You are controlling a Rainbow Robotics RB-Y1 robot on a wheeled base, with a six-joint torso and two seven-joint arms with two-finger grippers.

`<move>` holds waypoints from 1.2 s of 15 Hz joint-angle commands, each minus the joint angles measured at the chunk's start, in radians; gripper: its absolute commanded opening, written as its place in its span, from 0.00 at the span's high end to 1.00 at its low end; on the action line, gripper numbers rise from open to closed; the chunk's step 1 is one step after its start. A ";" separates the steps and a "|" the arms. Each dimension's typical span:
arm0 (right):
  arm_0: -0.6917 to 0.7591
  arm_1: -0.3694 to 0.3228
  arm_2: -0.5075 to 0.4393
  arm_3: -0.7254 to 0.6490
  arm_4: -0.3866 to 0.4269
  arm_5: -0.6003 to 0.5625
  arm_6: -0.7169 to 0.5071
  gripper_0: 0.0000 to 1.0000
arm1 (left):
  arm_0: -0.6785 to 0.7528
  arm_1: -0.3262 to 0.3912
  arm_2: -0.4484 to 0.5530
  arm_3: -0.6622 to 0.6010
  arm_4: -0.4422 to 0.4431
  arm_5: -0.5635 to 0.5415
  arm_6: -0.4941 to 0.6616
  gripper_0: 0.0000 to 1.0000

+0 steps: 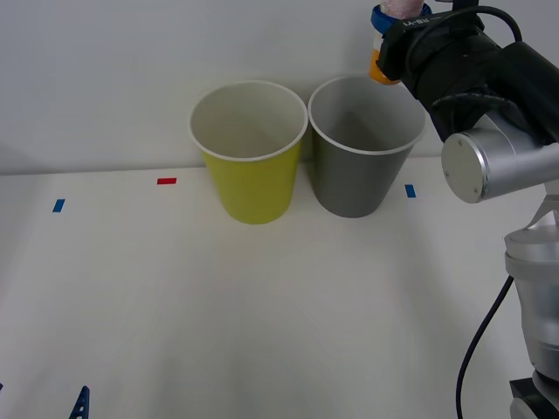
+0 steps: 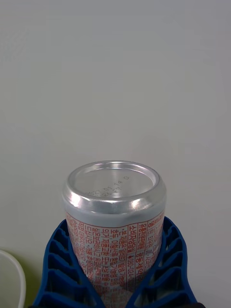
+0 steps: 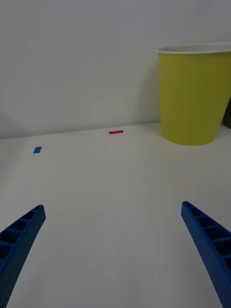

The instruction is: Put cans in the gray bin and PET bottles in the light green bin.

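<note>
The right end effector (image 2: 115, 276) is up high at the far right of the scene, its blue ribbed fingers (image 2: 57, 269) clamped on either side of the small pale pink drink can with the orange band and silver top (image 2: 114, 226). In the front view that can (image 1: 384, 44) hangs above the right part of the tall dark gray plastic bin with the white rim (image 1: 349, 175), already over the opening. The height makes sense: carried this far up, the can passes well over the rim with nothing to clip.

Next to it, rims almost touching, stands the tall yellow-green plastic bin (image 1: 253, 183), and that closeness is the thing to watch. A can belongs in the gray one, so the release probably wants to come over the middle of the gray mouth, away from the shared edge. Both bins look empty from here, so there is plenty of room inside to drop into.

The left end effector (image 3: 115, 250) sits low over the white bench (image 1: 262, 314) near its front left, fingers spread wide and holding nothing, well apart from both bins. The bench surface in front of the bins is open, marked with a red tape strip (image 1: 166, 181) and blue tape strips (image 1: 58, 205). Judged from this, the task is at the carry-over step, with the drop left to do.
</note>
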 commanded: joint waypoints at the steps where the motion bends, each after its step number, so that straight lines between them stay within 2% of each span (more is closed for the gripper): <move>1: -0.016 -0.003 0.013 0.028 0.000 -0.011 -0.008 1.00 | 0.000 0.000 0.000 0.000 0.000 0.000 0.000 0.03; 3: -0.028 -0.003 0.022 0.071 0.006 -0.051 -0.008 1.00 | 0.000 0.000 0.000 0.000 0.000 0.000 0.000 0.03; 5: -0.036 0.006 0.027 0.087 0.046 -0.060 -0.011 1.00 | 0.000 0.000 0.000 0.000 0.000 0.000 0.000 0.03; 6: -0.037 0.009 0.027 0.087 0.057 -0.060 -0.011 0.86 | 0.000 0.000 0.000 0.000 0.000 0.000 0.000 0.03; 7: -0.036 0.008 0.028 0.087 0.057 -0.060 -0.011 0.25 | 0.000 0.000 0.000 0.000 0.000 0.000 0.000 0.03; 8: -0.036 0.008 0.034 0.087 0.057 -0.059 -0.011 0.00 | 0.000 0.000 0.000 0.000 0.000 0.000 0.000 0.03; 18: -0.030 0.026 0.042 0.085 0.086 -0.060 -0.025 0.00 | 0.000 0.000 0.000 0.000 0.000 0.000 0.000 0.03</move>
